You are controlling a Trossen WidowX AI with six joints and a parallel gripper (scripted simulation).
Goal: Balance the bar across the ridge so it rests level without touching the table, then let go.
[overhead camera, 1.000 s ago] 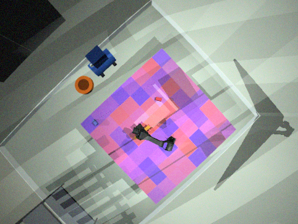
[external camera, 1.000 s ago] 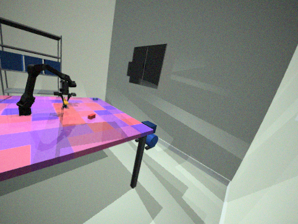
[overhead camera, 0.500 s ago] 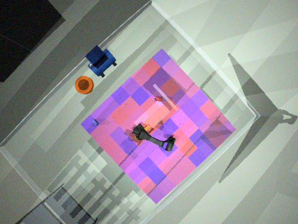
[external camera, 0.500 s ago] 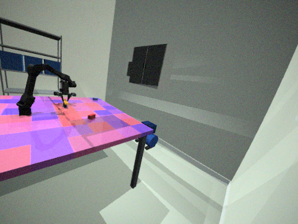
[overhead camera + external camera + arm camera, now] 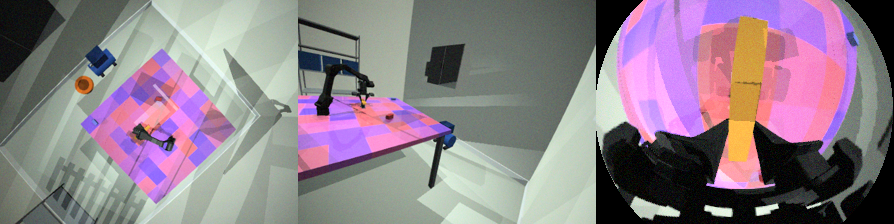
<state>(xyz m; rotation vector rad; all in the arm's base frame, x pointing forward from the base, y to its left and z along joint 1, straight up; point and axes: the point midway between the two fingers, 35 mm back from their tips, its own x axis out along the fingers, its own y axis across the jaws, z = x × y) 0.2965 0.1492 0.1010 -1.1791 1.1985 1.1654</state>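
The black arm (image 5: 154,142) (image 5: 327,83) is standing on the patchwork bench (image 5: 185,127) (image 5: 344,133) and arching over, with its claw (image 5: 138,130) (image 5: 363,100) (image 5: 741,121) pointing down. The claw is gripping the yellow bar (image 5: 147,127) (image 5: 363,102) (image 5: 748,65), its two dark fingers closing on opposite sides of it. In the wrist view the bar is running lengthwise between the fingers, its longer visible part extending beyond them and a brighter short end showing nearer the claw's body. From above, the bar is peeping out beside the claw, partly covered by it. In the exterior view the bar is sitting low over the bench, and a small dark piece (image 5: 363,106) is showing just under it; whether that is the ridge, I cannot tell, nor whether the bar is resting level. A red block (image 5: 158,98) (image 5: 389,116) is lying on the bench, apart from the bar, while a small blue block (image 5: 94,122) (image 5: 393,99) (image 5: 853,39) is lying near a corner of the bench. Beyond the bench, an orange round object (image 5: 77,85) is standing near a blue wheeled object (image 5: 109,56) (image 5: 449,140) on the floor.
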